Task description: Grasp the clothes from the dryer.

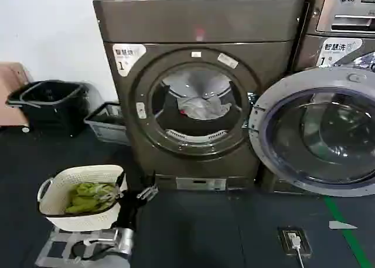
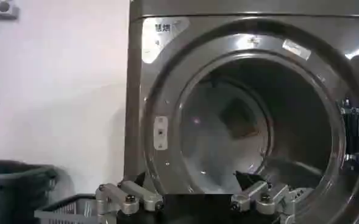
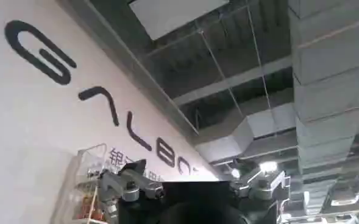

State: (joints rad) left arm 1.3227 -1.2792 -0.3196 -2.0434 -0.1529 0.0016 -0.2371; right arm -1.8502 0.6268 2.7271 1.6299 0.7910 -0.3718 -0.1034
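Observation:
The dryer [image 1: 199, 21] is a dark bronze-grey front-loader with a white "1" sticker, and its porthole stands open. Inside the drum lies a pale grey-white bundle of clothes [image 1: 203, 107], with a black garment [image 1: 170, 112] beside it. My left gripper [image 1: 147, 192] hangs low in front of the machine, next to the white basket, well short of the porthole. In the left wrist view the left gripper [image 2: 194, 182] is open and empty, facing the dryer [image 2: 167, 91] opening. My right gripper [image 3: 194, 173] points up at the wall and ceiling, open with nothing in it.
The dryer's round glass door [image 1: 316, 133] is swung open to the right, across the LG machine [image 1: 343, 13]. A white basket [image 1: 76, 171] holding yellow-green fabric [image 1: 88, 197] stands at the front left. A black bin [image 1: 50, 101] and a grey crate [image 1: 108, 124] sit by the wall. A floor socket [image 1: 293, 241] lies front right.

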